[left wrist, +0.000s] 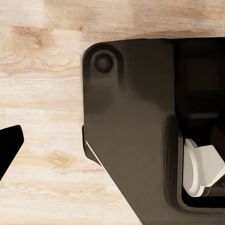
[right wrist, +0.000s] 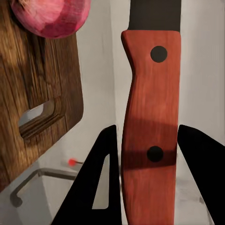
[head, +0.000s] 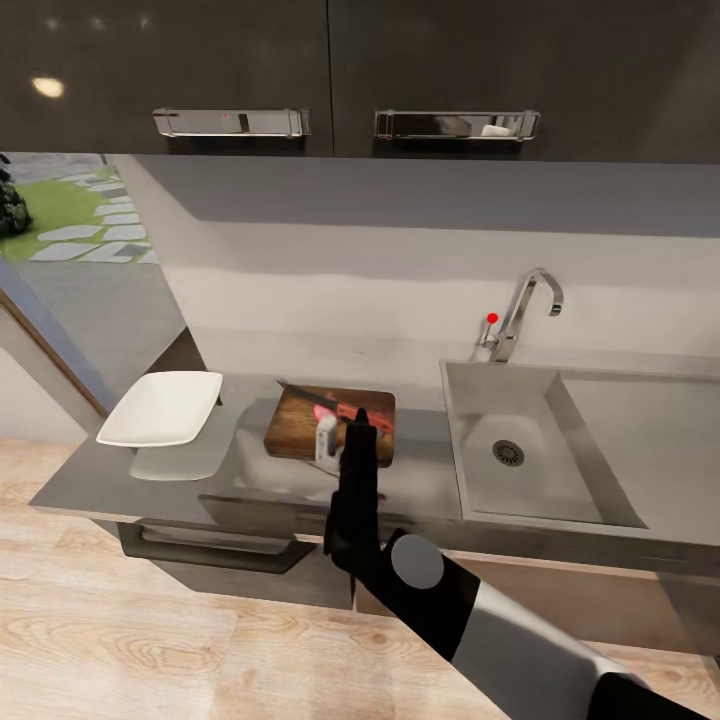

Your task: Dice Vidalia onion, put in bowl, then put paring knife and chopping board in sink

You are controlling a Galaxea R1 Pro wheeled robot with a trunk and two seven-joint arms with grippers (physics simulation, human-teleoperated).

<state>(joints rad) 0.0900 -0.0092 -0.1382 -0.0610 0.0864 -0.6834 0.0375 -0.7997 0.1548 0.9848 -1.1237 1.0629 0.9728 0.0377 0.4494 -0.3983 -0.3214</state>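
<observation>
The reddish-pink Vidalia onion (right wrist: 51, 16) rests on the brown chopping board (right wrist: 28, 70), past its slot-shaped handle hole. In the head view the chopping board (head: 300, 430) lies on the grey countertop (head: 130, 485) between the white bowl (head: 160, 405) and the sink (head: 480, 400). My right gripper (right wrist: 147, 129) is shut on the red handle of the paring knife (right wrist: 151, 93), one dark finger (right wrist: 101, 187) on each side. From the head camera the right gripper (head: 358, 425) hangs over the board's near right part, and the paring knife (head: 318, 400) points its dark blade back-left. One dark fingertip (left wrist: 9, 143) of my left gripper hangs over the floor.
The angular steel tap (head: 525, 310) with its red-tipped lever stands behind the sink, whose drainboard (head: 650, 450) runs to the right. Dark wall cabinets (head: 330, 70) hang above the counter. Below it are a dark drawer front (head: 210, 555) and the wooden floor (head: 150, 650).
</observation>
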